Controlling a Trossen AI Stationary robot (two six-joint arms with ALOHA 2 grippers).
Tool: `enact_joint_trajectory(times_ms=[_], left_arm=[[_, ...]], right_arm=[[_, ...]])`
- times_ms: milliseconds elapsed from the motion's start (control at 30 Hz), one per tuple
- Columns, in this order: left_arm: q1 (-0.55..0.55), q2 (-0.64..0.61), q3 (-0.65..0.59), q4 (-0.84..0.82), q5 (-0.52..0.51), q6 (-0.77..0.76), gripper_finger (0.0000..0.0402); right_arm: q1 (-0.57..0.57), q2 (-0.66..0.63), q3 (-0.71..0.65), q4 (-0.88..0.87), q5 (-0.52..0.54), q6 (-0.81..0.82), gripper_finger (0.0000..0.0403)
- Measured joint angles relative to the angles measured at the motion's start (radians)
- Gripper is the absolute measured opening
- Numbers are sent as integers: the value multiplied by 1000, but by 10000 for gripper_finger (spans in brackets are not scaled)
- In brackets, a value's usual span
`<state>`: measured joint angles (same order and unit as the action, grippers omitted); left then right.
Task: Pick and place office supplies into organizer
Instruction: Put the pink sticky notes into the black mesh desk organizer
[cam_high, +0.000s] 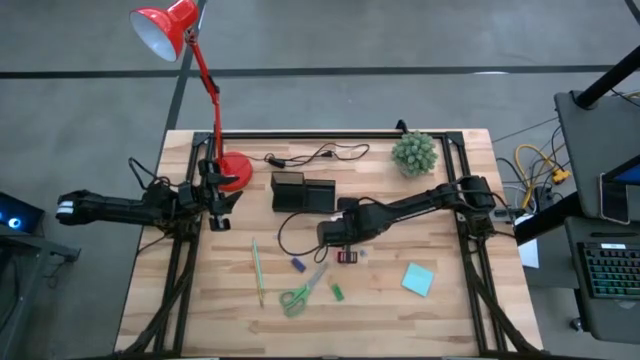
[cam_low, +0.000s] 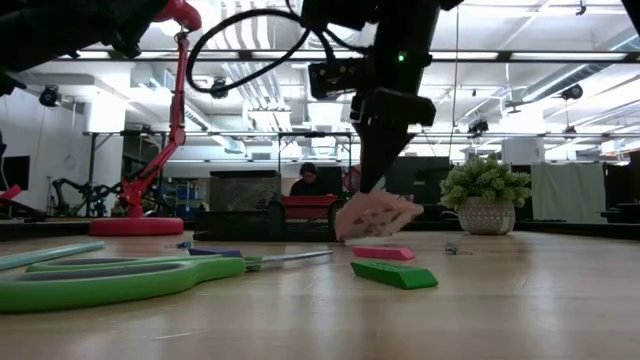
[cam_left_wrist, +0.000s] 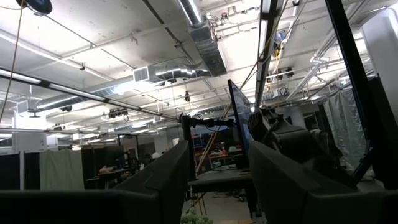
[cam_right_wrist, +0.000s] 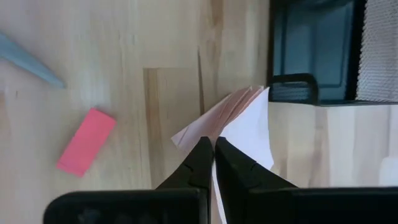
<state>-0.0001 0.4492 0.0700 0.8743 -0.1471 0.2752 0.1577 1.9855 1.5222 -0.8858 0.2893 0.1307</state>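
We see the right gripper (cam_right_wrist: 213, 152) near the middle of the light wooden slatted table (cam_high: 440, 320), its dark fingers pinched tight on the edge of a pale pink sticky-note pad (cam_right_wrist: 239, 121) whose sheets fan out. In the low view this pad hangs tilted just above the table, with a flat pink eraser-like piece (cam_low: 384, 253) and a green one (cam_low: 394, 274) lying below and in front of it. The black mesh organizer box with compartments (cam_high: 303, 192) sits just beyond the held pad, near it but not touching. On the front part of the table lie the green-handled scissors (cam_high: 299, 294), a thin green pencil (cam_high: 257, 271), a small purple piece (cam_high: 298, 265) and, off to the right, a teal square sticky-note pad (cam_high: 418, 279), all outside the organizer. The left gripper (cam_high: 216, 199) waits at the table's left edge beside the round base of a red desk lamp (cam_high: 234, 170), its fingers spread apart and empty. A small potted green plant (cam_high: 415, 153) stands at the back.
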Motion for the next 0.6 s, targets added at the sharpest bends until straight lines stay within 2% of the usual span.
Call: enact_joint_trajectory(times_ms=[600], left_arm=[[0, 0, -1, 1, 0, 0, 155]], right_arm=[[-3, -58, 62, -3, 53, 7, 8]])
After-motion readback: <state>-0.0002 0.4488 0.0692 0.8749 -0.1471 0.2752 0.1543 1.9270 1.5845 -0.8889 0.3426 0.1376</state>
